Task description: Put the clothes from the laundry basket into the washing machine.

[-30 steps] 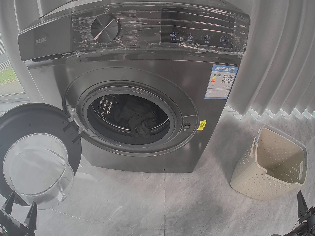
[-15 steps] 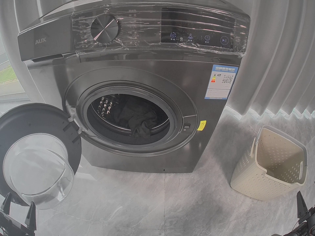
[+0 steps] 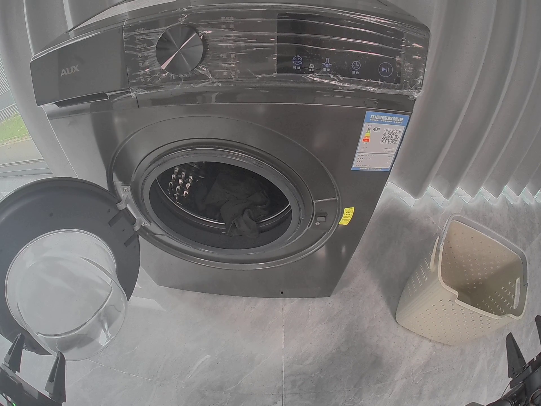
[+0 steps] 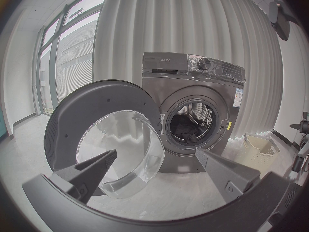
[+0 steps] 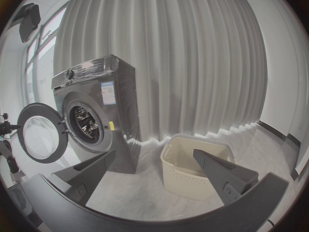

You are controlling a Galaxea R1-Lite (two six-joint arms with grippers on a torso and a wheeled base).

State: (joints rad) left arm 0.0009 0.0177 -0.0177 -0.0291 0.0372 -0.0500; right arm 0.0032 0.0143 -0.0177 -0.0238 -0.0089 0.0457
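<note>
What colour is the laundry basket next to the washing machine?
Cream, with small perforations across its walls; the laundry basket shows best in the head view.

Washing machine (image 3: 236, 280), front: brand logo (image 3: 70, 70) on drawer panel (image 3: 84, 88), top L; blue-headed energy label (image 3: 372, 153) w/ QR code, upper R; yellow sticker (image 3: 346, 215) beside door opening; lit icons (image 3: 340, 65) on control panel (image 3: 338, 35). Small print illegible.

left gripper (image 3: 39, 349) low, fingers spread, tips just short of the glass bowl (image 3: 62, 294) on the open door (image 3: 62, 204). dark clothes (image 3: 239, 207) in the washing machine (image 3: 236, 114) drum, well ahead and right of it. right gripper (image 3: 524, 334) low, fingers apart; cream laundry basket (image 3: 434, 305) just ahead of it on grey tile floor (image 3: 282, 356).
</note>
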